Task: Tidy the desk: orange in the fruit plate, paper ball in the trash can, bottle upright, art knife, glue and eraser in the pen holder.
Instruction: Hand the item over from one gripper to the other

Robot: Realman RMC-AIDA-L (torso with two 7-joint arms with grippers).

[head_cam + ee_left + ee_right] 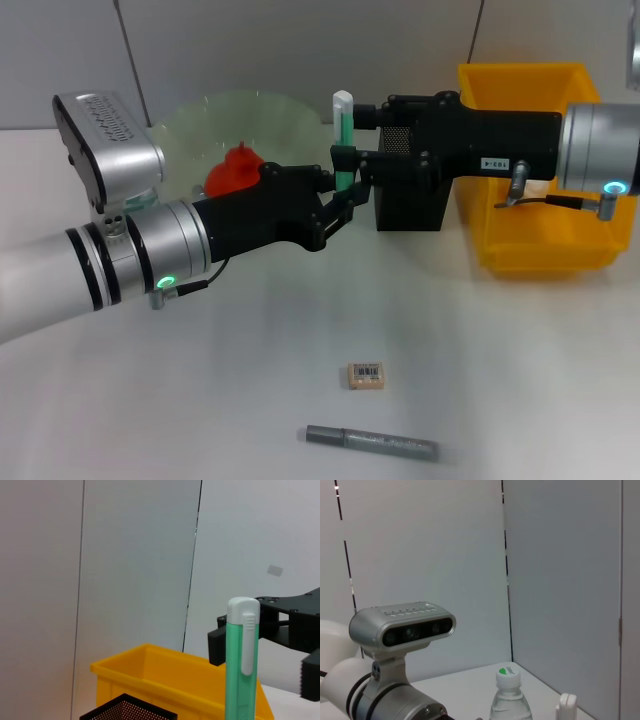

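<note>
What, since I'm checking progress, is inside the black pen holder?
Cannot tell: the right arm covers the mouth of the pen holder; the left wrist view shows only its rim. Eraser and art knife lie on the table; the left claw holds the glue.

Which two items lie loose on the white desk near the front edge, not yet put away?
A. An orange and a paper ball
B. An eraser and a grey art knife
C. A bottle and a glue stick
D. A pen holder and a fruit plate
B: in the head view the eraser and the grey art knife lie flat on the desk, apart from each other, and both grippers are away from them.
</note>
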